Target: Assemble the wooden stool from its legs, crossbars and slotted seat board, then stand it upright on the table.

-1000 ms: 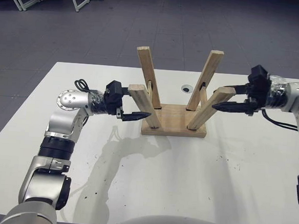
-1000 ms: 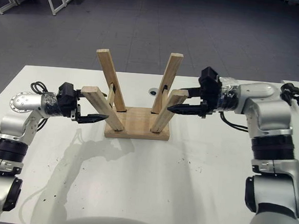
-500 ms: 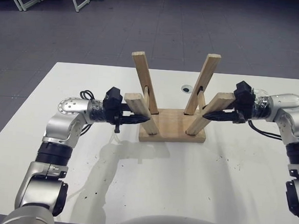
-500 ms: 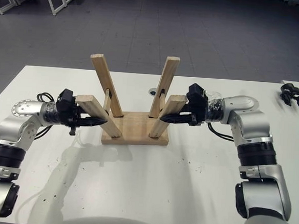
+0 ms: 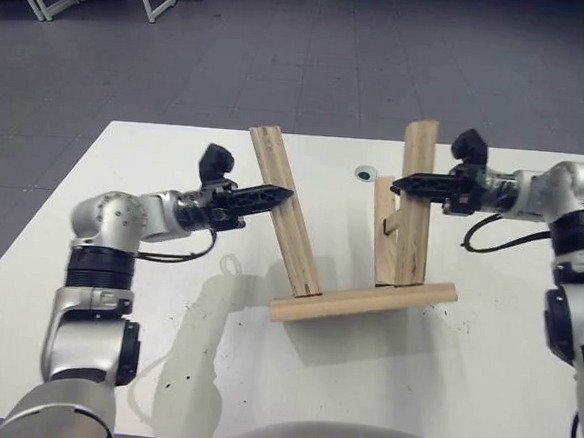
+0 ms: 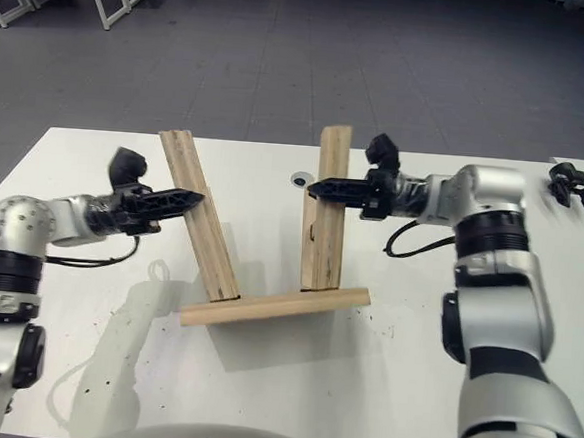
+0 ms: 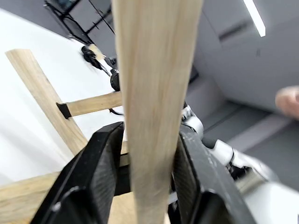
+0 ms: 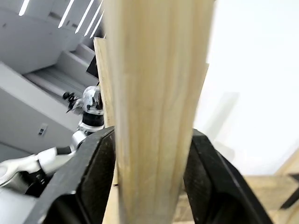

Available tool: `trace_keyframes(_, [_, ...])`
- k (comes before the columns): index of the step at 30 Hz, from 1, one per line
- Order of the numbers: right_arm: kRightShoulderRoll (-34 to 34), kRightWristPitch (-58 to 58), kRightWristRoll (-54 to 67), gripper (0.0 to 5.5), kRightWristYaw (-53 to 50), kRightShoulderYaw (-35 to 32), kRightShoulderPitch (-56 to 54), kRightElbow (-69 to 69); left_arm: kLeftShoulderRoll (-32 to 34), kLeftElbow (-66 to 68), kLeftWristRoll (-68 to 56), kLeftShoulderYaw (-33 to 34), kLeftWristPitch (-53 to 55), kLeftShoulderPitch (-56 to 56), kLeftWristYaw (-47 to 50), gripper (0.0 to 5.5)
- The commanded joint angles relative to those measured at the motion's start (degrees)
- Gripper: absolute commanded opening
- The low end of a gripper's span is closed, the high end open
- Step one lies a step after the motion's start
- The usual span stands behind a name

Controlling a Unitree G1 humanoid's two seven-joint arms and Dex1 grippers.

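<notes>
Left arm (image 5: 162, 213), right arm (image 5: 535, 191) outstretched; jaws around slanted leg (image 5: 287, 219), upright leg (image 5: 414, 238)

Blurred leg (image 8: 156, 93), both ends cropped

Pale raw-wood stool (image 5: 362, 301) on a matt table (image 5: 441, 380).

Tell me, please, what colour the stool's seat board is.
The seat board is pale, unpainted wood, clearest in the left eye view.
</notes>
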Motion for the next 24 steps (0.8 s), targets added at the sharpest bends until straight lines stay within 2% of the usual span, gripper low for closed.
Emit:
trace_keyframes(1, [3.58,-5.4,-2.92,2.7,-5.18,-4.63,-1.44,11.17,-2.85,10.93,1.64,5.01,-0.94,-3.21,3.92,1.72])
trace_keyframes(6, [4.52,-9.03,-0.75,2.7,-11.62,-15.02,-2.11,17.77,-2.94,16.62,2.16,9.59,-1.87,-5.81,3.21,1.72])
trace_keyframes(12, [5.24,-15.83,10.47,2.7,-27.33,-36.28,0.29,20.56,-4.51,18.98,0.12,20.44,-6.81,-5.25,8.54,1.72])
trace_keyframes(14, [6.56,-17.81,12.51,2.7,-30.31,-40.14,2.45,19.15,-5.6,15.74,0.04,22.54,-8.69,-3.38,11.1,1.72])
trace_keyframes(17, [6.18,-20.6,11.82,2.7,-34.31,-41.9,5.77,15.81,-6.45,5.5,3.38,23.46,-15.97,2.8,15.38,1.72])
trace_keyframes(19, [4.87,-21.84,9.86,2.7,-35.71,-40.71,8.44,11.94,-7.43,-2.45,5.76,23.95,-22.8,7.95,16.69,1.72])
trace_keyframes(20, [3.89,-21.35,8.84,2.7,-34.52,-38.95,11.27,6.64,-7.87,-7.81,7.74,23.46,-26.61,11.52,17.18,1.72])
trace_keyframes(24, [-1.95,-23.87,0.75,2.7,-29.48,-26.62,28.04,-23.78,-4.43,-28.56,22.62,13.17,-43.02,29.28,13.04,1.72])
